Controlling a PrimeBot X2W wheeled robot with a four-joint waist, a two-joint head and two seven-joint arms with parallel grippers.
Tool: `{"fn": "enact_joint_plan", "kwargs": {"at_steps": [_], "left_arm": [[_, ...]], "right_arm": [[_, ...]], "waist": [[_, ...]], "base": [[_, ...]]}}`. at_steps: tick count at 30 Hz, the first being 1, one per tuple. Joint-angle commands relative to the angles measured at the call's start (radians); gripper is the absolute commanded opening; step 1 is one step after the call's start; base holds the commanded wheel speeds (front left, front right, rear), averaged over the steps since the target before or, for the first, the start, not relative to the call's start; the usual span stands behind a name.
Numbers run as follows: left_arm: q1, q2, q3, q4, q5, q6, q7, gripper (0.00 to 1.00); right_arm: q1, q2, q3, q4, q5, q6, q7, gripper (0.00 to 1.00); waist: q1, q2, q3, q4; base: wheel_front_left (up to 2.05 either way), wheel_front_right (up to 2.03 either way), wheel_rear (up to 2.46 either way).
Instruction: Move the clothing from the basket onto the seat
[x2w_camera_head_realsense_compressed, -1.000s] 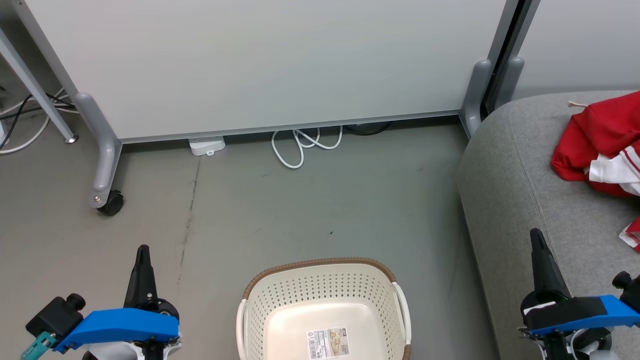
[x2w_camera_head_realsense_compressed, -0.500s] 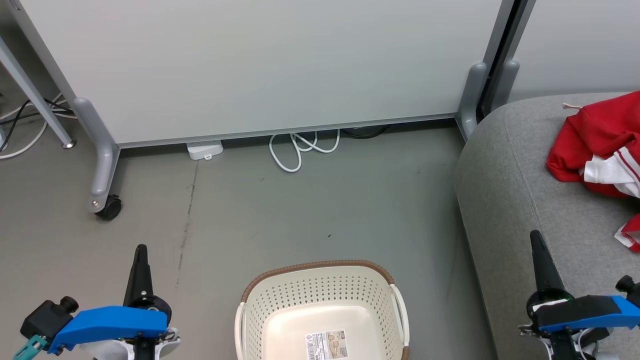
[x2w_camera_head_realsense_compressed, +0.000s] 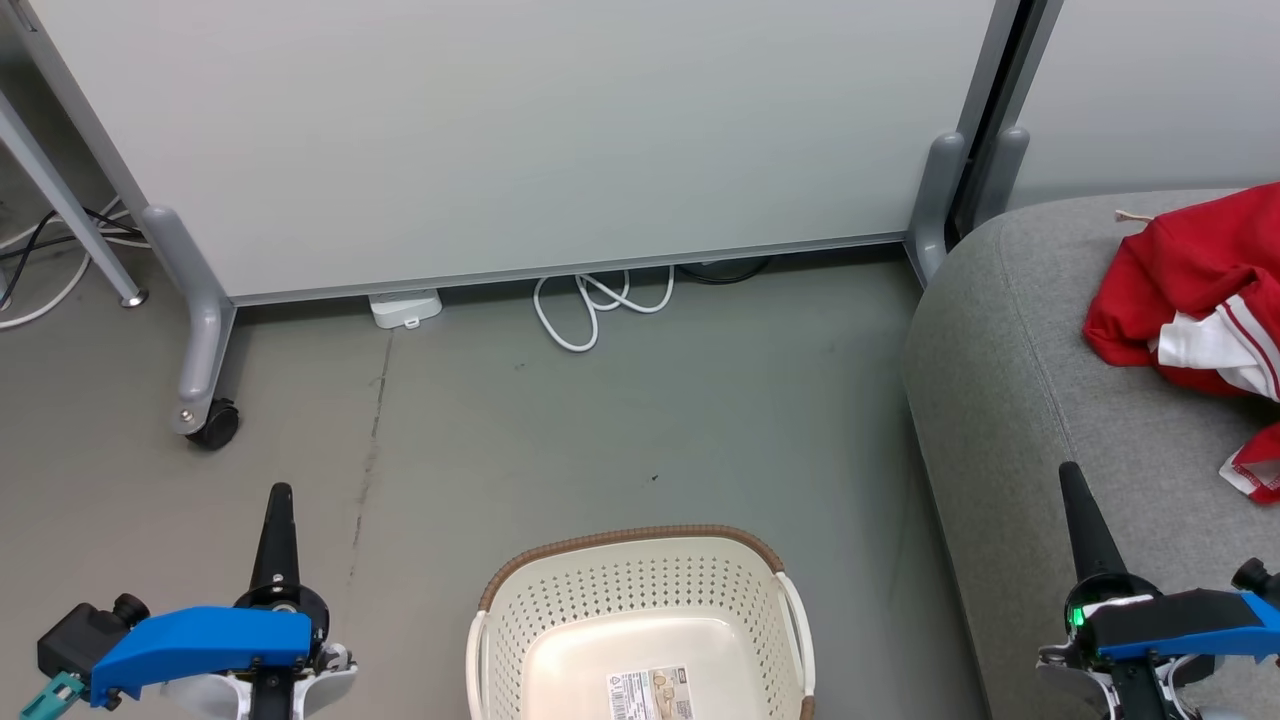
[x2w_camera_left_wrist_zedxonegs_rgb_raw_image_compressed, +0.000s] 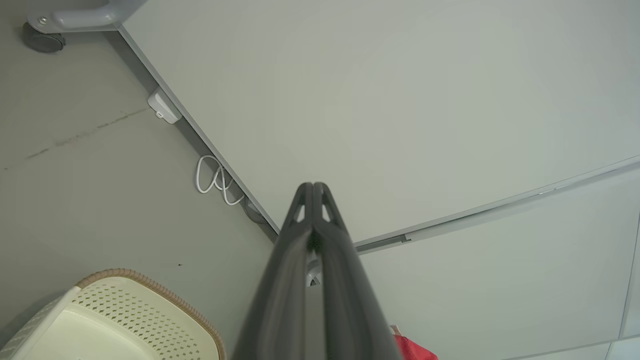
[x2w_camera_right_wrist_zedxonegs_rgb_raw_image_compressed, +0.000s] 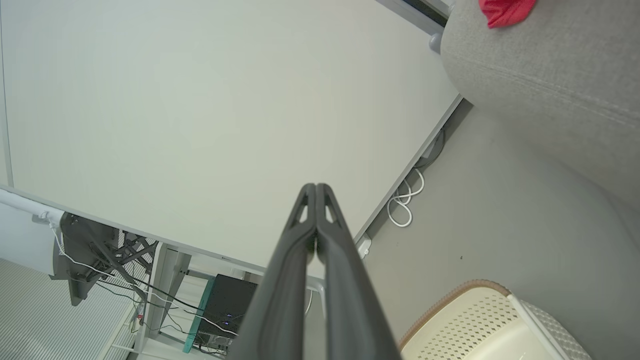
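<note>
Both the left gripper and the right gripper have their fingers pressed together, empty. The crumpled red-and-white jersey lies on the light-grey fabric seat cushion, well in from its rounded edge. The cream perforated plastic basket stands nearby on open grey floor.

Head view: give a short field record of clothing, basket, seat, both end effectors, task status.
clothing: red and white sports jersey, crumpled on the seat
basket: cream-white perforated plastic basket, brown rim, on floor; visible part holds no clothing
seat: light-grey fabric sofa cushion, right of basket
left end effector: shut, empty
right end effector: shut, empty
task status: not done yet
</note>
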Motion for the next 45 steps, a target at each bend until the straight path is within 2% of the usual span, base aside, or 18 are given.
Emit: {"fn": "enact_joint_plan", "kwargs": {"at_steps": [1,45], "left_arm": [[-0.020,0.003,0.005,-0.011,-0.025,-0.007,0.007,0.00],[-0.032,0.004,0.032,-0.014,-0.396,-0.010,0.102,0.00]], "right_arm": [[-0.025,-0.004,-0.003,-0.004,0.026,0.001,0.009,0.00],[-0.032,-0.005,-0.014,0.017,0.416,0.001,0.107,0.00]], "waist": [[0.0000,-0.0001,-0.001,-0.001],[0.0000,-0.0001,-0.033,-0.024]], "base": [[0.00,0.00,0.00],[0.00,0.00,0.00]]}}
